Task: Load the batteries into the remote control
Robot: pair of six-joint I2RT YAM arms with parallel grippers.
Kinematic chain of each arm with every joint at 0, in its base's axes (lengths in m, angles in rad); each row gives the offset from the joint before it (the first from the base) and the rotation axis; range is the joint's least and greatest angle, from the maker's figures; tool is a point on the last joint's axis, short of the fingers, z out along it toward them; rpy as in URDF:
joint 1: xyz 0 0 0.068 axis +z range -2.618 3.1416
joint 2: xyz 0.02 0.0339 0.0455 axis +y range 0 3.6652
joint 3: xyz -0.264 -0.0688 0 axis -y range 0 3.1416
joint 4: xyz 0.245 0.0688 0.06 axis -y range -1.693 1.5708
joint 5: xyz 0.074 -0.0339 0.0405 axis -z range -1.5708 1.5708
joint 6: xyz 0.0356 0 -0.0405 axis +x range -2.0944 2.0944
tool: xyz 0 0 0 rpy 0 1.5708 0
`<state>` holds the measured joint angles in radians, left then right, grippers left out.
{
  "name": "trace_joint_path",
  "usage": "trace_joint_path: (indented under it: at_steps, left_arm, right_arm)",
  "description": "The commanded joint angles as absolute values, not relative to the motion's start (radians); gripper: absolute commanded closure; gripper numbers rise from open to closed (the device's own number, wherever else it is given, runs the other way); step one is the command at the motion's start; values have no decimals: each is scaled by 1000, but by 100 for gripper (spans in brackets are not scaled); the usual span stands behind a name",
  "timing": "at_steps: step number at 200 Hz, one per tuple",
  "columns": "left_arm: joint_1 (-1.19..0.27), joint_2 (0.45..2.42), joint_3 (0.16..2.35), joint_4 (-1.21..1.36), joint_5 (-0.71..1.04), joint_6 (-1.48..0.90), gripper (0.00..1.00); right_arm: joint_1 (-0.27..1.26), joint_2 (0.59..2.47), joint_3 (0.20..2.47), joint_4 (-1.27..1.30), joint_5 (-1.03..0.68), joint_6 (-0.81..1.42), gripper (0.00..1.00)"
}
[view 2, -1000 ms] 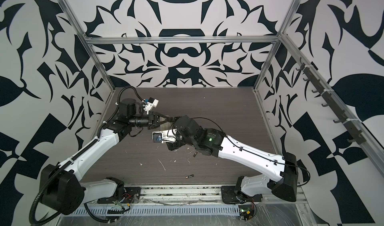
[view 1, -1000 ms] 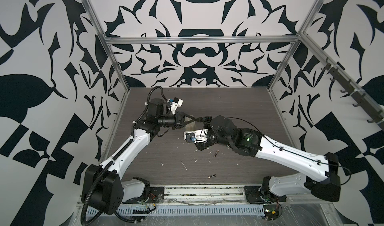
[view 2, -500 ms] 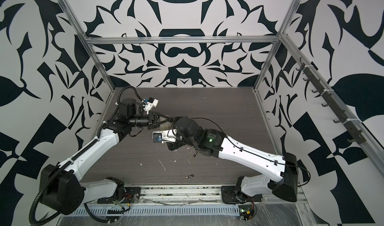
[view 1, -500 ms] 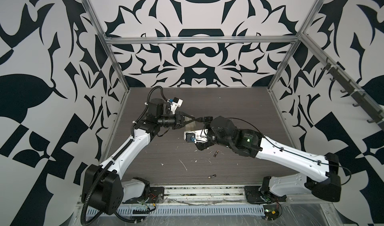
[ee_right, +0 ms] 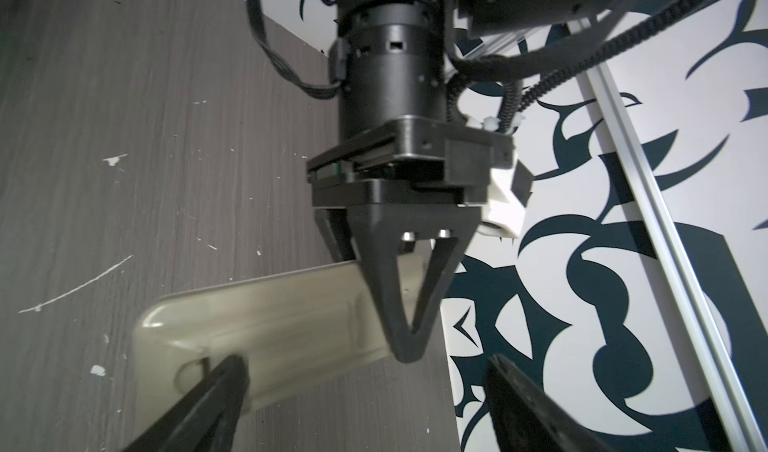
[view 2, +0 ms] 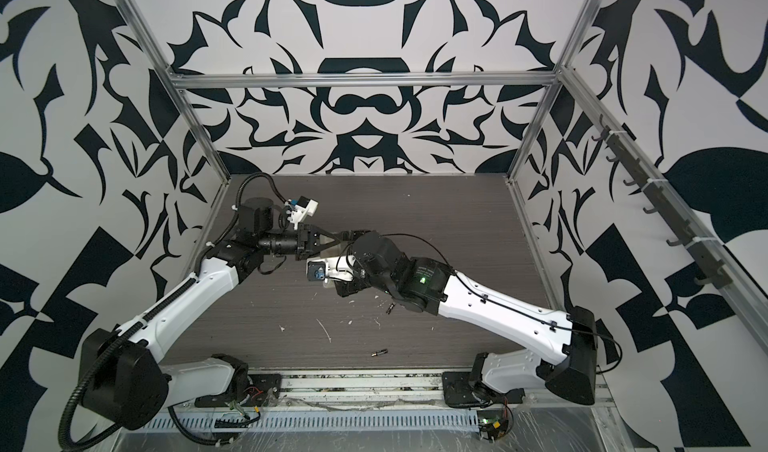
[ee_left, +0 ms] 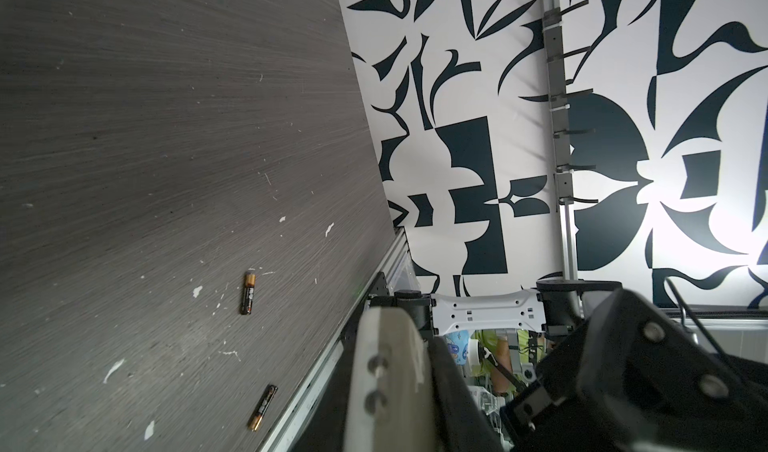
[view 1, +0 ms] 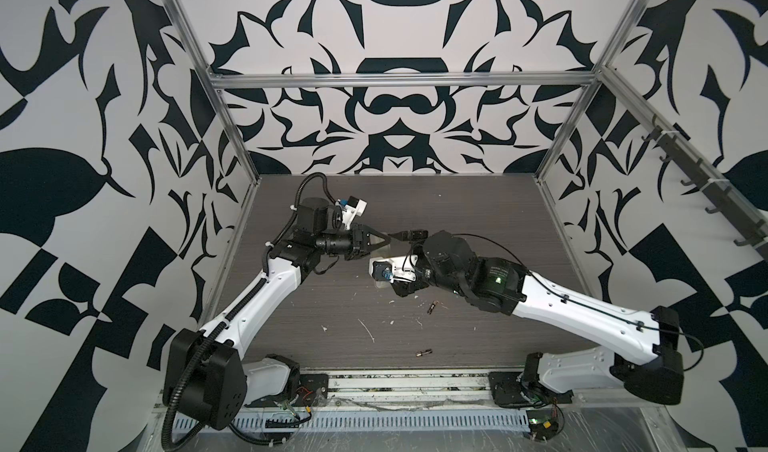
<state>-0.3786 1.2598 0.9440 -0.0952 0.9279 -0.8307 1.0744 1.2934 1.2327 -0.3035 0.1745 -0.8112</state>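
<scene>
The remote control [ee_right: 257, 317] shows its beige back and hangs above the table at mid-height. My left gripper [ee_right: 405, 346] is shut on one end of it; in both top views this gripper [view 1: 384, 242] [view 2: 338, 240] points right. My right gripper [ee_right: 365, 404] stands open with its fingers [ee_right: 216, 404] straddling the remote's other end, apart from it. In both top views the right gripper [view 1: 397, 266] [view 2: 347, 265] covers most of the remote. Two batteries lie loose on the table, one [view 1: 432, 307] [ee_left: 248, 293] near the right forearm and one [view 1: 424, 352] [view 2: 379, 352] [ee_left: 262, 407] by the front edge.
White scraps [view 1: 365, 329] are scattered over the dark wood-grain table [view 1: 478, 204]. Patterned walls and aluminium posts [view 1: 232, 138] close in the back and both sides. A metal rail [view 1: 374, 391] runs along the front edge between the two arm bases.
</scene>
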Motion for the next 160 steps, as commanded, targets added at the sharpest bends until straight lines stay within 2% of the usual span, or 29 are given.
trace_joint_path:
  at_steps: [1,38,83,160]
  left_arm:
    - [-382,1243,946,-114,965,-827,100]
    - [-382,1238,943,-115,960,-827,100]
    - [-380,1239,942,-110,959,-828,100]
    - [-378,1233,939,-107,962,-831,100]
  right_arm:
    - [1069,1255,1236,-239,220,-797,7]
    - [1069,1243,1232,-246,203,-793,6]
    - [1069,1232,1243,-306,52,-754,6]
    - [1069,1273,1266,-354,34,-750,6]
